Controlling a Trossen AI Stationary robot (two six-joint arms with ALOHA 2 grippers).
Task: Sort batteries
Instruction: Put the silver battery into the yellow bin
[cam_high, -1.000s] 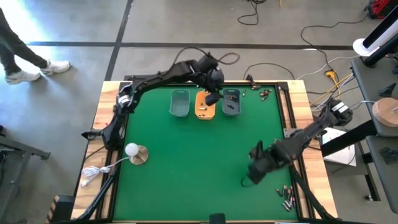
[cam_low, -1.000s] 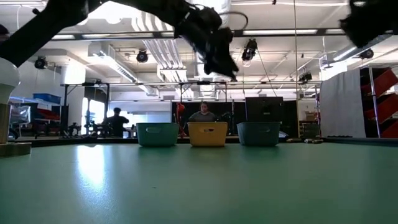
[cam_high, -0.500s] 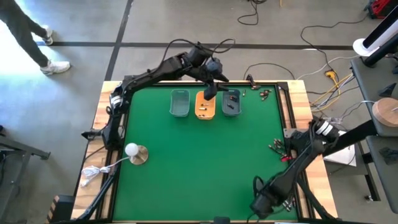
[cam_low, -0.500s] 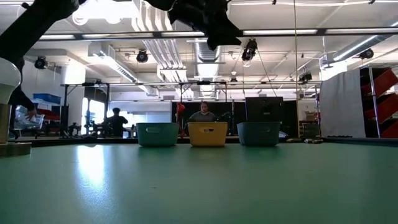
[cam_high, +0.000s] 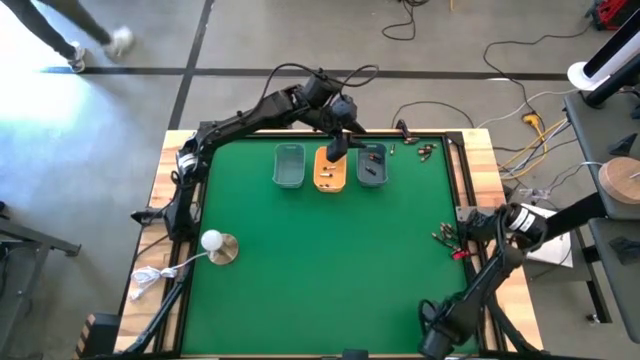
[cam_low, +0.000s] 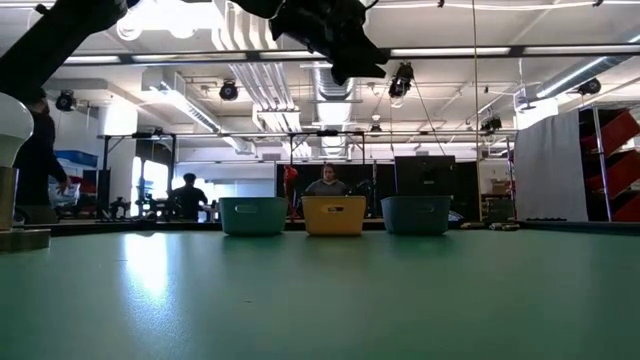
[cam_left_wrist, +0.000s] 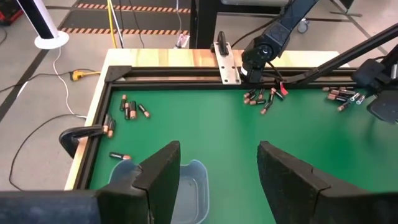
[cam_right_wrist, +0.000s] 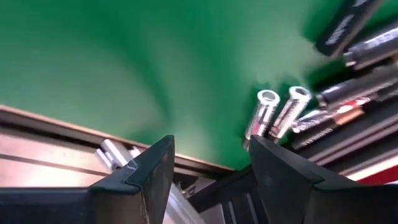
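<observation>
Batteries lie in small groups on the green mat: by the far right corner (cam_high: 425, 150), at the right edge (cam_high: 445, 235), and under my right gripper (cam_right_wrist: 277, 112), close to the table's near edge. In the left wrist view, more batteries show (cam_left_wrist: 130, 109), (cam_left_wrist: 261, 98). Three small trays stand in a row at the far side: teal (cam_high: 289, 165), orange (cam_high: 330, 168), blue-grey (cam_high: 371, 165). My left gripper (cam_high: 337, 145) hangs open, high above the orange and blue-grey trays (cam_left_wrist: 214, 177). My right gripper (cam_high: 440, 335) is open, low over the near right corner (cam_right_wrist: 211, 162).
A white ball on a round base (cam_high: 212, 241) stands near the left edge, its cord trailing off the near left corner. Red and black clips with wires lie at the right rim (cam_high: 458, 250). A person walks past the far left (cam_high: 80, 40); others sit beyond the table (cam_low: 327, 183).
My right arm has swung from the right middle of the mat toward the near right corner and come down low over the batteries there. My left gripper has risen above the trays.
</observation>
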